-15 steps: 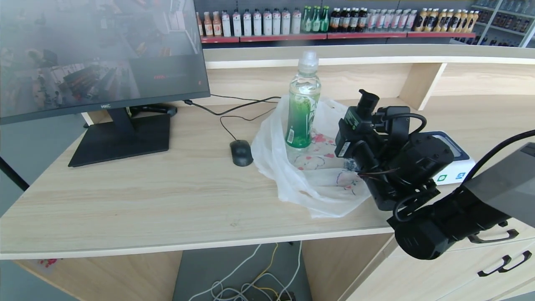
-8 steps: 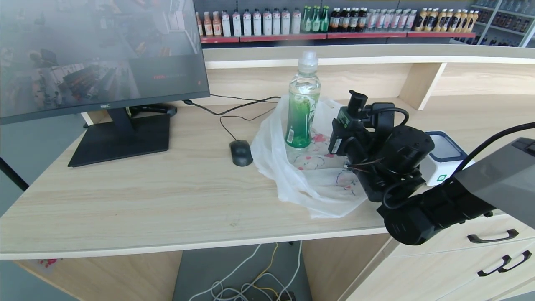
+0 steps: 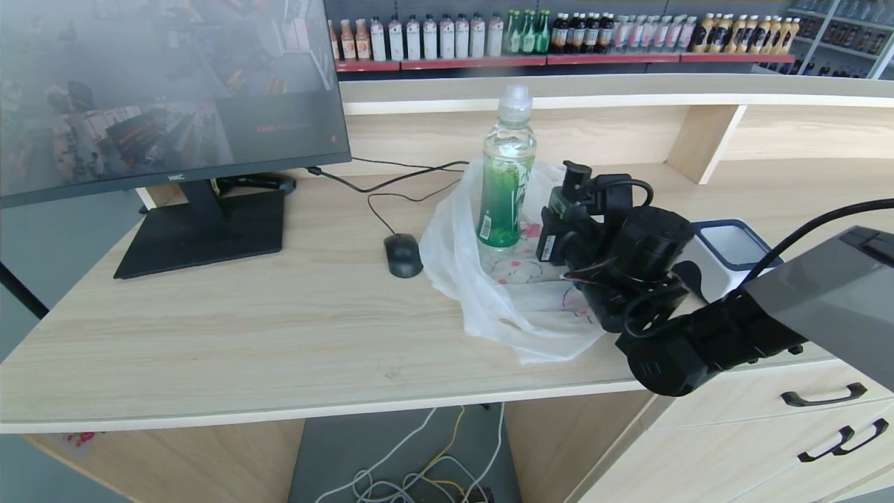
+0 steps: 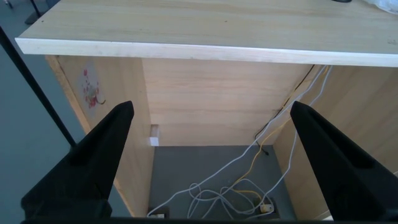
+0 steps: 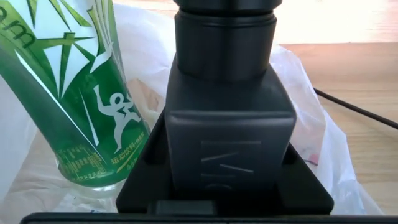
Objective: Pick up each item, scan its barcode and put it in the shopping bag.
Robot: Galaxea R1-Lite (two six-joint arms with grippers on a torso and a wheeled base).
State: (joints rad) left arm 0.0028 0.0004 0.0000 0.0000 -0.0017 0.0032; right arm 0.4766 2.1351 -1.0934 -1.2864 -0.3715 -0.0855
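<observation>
A clear bottle with a green label point(image 3: 506, 171) stands upright on the white shopping bag point(image 3: 520, 307), which lies crumpled on the wooden counter. My right gripper point(image 3: 583, 241) is shut on a black bottle with a round cap point(image 3: 562, 209), held over the bag just right of the green bottle. In the right wrist view the black bottle point(image 5: 227, 137) is close beside the green bottle point(image 5: 81, 106), with the bag point(image 5: 311, 106) behind. The white scanner with a blue rim point(image 3: 730, 248) sits to the right. My left gripper point(image 4: 211, 168) hangs open below the counter's front edge.
A monitor point(image 3: 167, 91) on a black stand, a black mouse point(image 3: 403, 255) and cables occupy the counter's left and middle. A raised ledge point(image 3: 614, 91) runs along the back. Drawers point(image 3: 824, 419) lie under the right end. Loose wires point(image 4: 236, 186) hang under the counter.
My right arm has carried the black bottle a little left and lower over the bag, closer to the green bottle. The scanner's top has come into sight.
</observation>
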